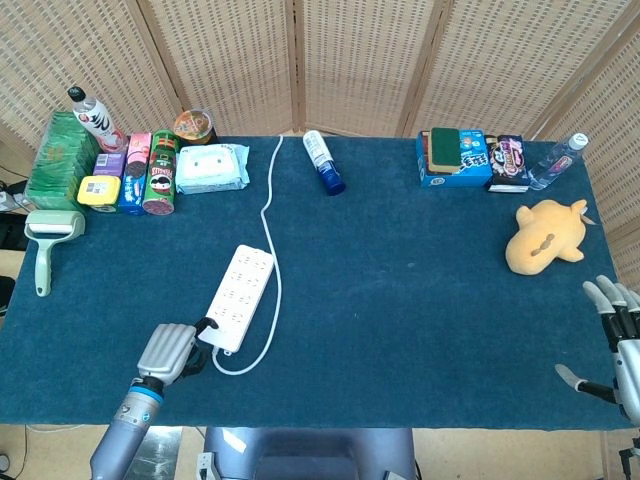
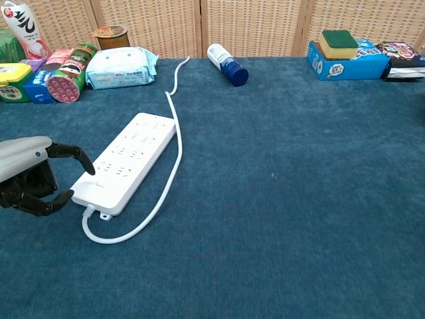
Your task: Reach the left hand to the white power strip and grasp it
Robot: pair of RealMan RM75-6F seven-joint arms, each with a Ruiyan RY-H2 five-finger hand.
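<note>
The white power strip (image 1: 238,296) (image 2: 126,161) lies slanted on the blue table cloth, its white cord (image 1: 268,190) running back toward the screen and looping at its near end. My left hand (image 1: 170,351) (image 2: 30,174) is at the strip's near left corner, fingers apart, with one black fingertip (image 2: 87,166) touching or just over the strip's edge; it holds nothing. My right hand (image 1: 622,345) hangs at the table's near right corner, fingers spread, nothing in it. The chest view does not show it.
Along the back left stand snack cans (image 1: 161,183), boxes, a bottle and a wipes pack (image 1: 212,168). A lint roller (image 1: 46,242) lies at the left edge. A blue-capped bottle (image 1: 323,162) lies mid-back. Boxes (image 1: 458,156) and a yellow plush toy (image 1: 544,236) sit right.
</note>
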